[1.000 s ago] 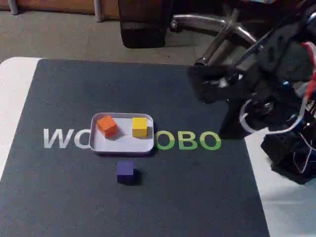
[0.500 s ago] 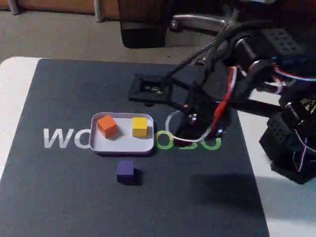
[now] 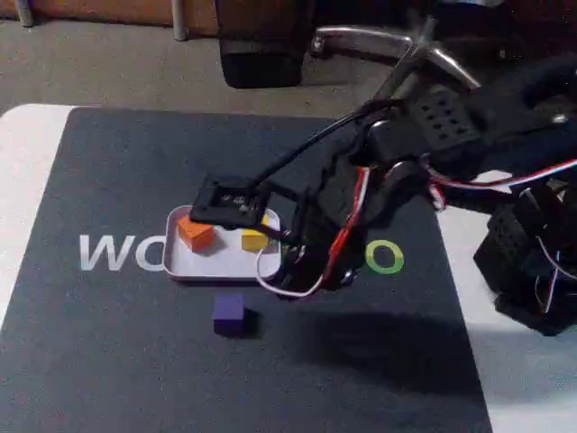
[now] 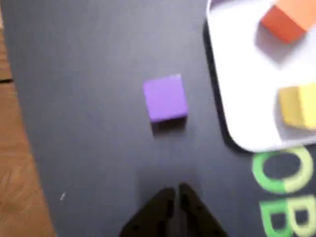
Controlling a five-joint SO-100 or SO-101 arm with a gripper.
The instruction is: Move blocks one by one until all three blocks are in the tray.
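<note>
1. At the left of the fixed view you have the dark mat [image 3: 108, 343] on the white surface [image 3: 22, 171], with pale lettering running across it.
2. Moving right, the tray [image 3: 194, 263] lies on the mat with the orange block [image 3: 194, 233] inside at its left and the yellow block [image 3: 253, 239] inside at its right; the arm's black head hangs over the tray's back rim and hides part of both.
3. The purple block [image 3: 229, 311] sits on the mat just in front of the tray, apart from its rim.
4. Further right, the arm [image 3: 433, 144] reaches in from the right side, wires looped under it.
5. In the wrist view, left to right: bare mat, then the purple block [image 4: 165, 97] near the middle, then the tray [image 4: 232, 98] with the orange block [image 4: 286, 19] and yellow block [image 4: 297, 106] in it.
6. Your tool [image 4: 175, 195] enters from the bottom edge, its two dark tips nearly together with a thin slit between them, holding nothing. The purple block lies straight ahead of those tips, well apart from them.
</note>
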